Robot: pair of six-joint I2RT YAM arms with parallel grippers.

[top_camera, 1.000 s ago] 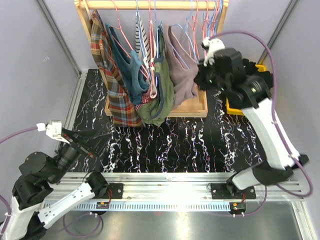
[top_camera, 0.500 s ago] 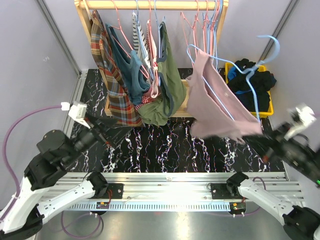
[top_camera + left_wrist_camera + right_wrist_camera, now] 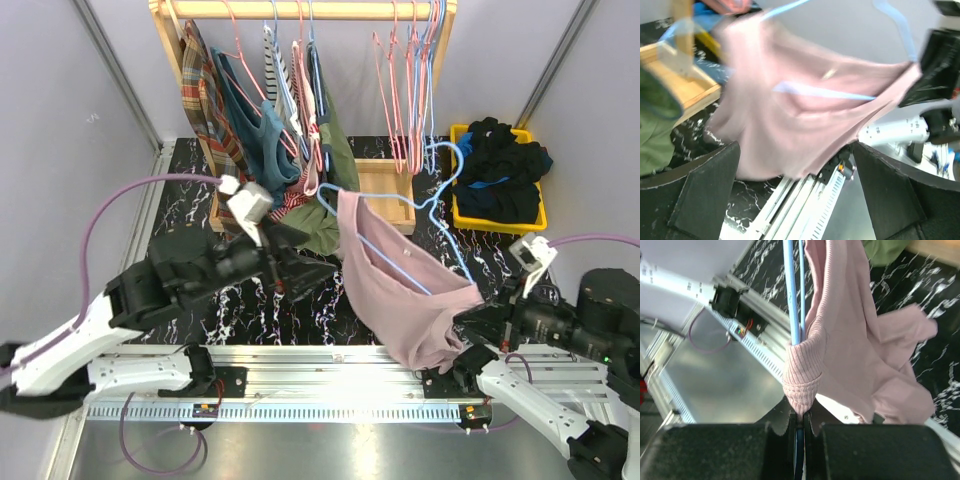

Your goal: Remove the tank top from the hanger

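Observation:
The pink tank top (image 3: 400, 300) hangs on a blue hanger (image 3: 440, 175), off the rack and over the table's front middle. My right gripper (image 3: 478, 312) holds it from the right. In the right wrist view the gripper (image 3: 800, 422) is shut on the hanger's end (image 3: 792, 300), with the ribbed pink fabric (image 3: 865, 340) pinched in. My left gripper (image 3: 320, 272) is open just left of the tank top, apart from it. In the left wrist view its gripper (image 3: 800, 200) is spread wide and the blurred tank top (image 3: 790, 115) and hanger bar (image 3: 825, 91) fill the view ahead.
A wooden rack (image 3: 300, 10) at the back holds a plaid shirt (image 3: 215, 130), a green garment (image 3: 335, 170) and several empty hangers (image 3: 410, 90). A yellow bin (image 3: 462, 215) of dark clothes stands at the back right. An aluminium rail (image 3: 330, 360) runs along the near edge.
My right arm has pulled the hanger with the tank top off the rack and brought it down toward the front. My left arm has swung right toward the tank top.

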